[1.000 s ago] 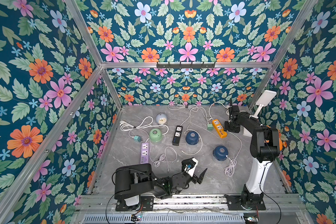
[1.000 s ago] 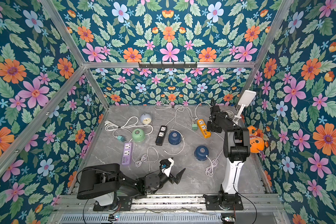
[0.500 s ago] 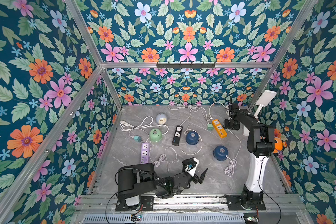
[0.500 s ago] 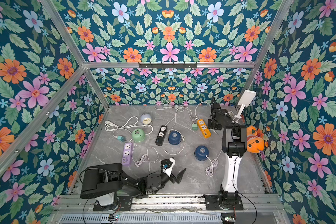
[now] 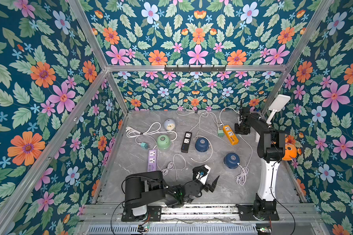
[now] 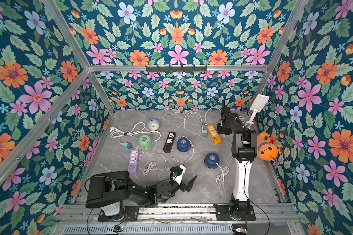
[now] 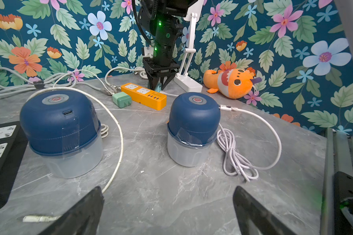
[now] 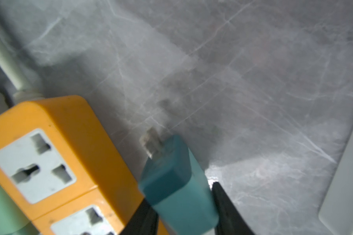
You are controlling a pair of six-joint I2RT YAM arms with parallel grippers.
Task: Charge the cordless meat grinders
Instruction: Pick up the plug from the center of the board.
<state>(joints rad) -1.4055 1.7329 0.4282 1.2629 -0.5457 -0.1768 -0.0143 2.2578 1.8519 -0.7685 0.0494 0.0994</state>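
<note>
Three cordless meat grinders stand on the grey table: a mint green one and two navy ones. In the left wrist view the farther navy grinder has a white cable plugged into its side; the other shows a bare port. My left gripper is open, low over the front of the table, with nothing between its fingers. My right gripper is shut on a teal charger plug, prongs out, beside the orange power strip.
A black power strip, a purple one, a pale blue clock and a green adapter lie among loose white cables. A white lamp and an orange plush sit at the right wall.
My right gripper has closed onto the teal plug beside the orange strip, and its arm has shifted slightly. The left arm has barely moved.
</note>
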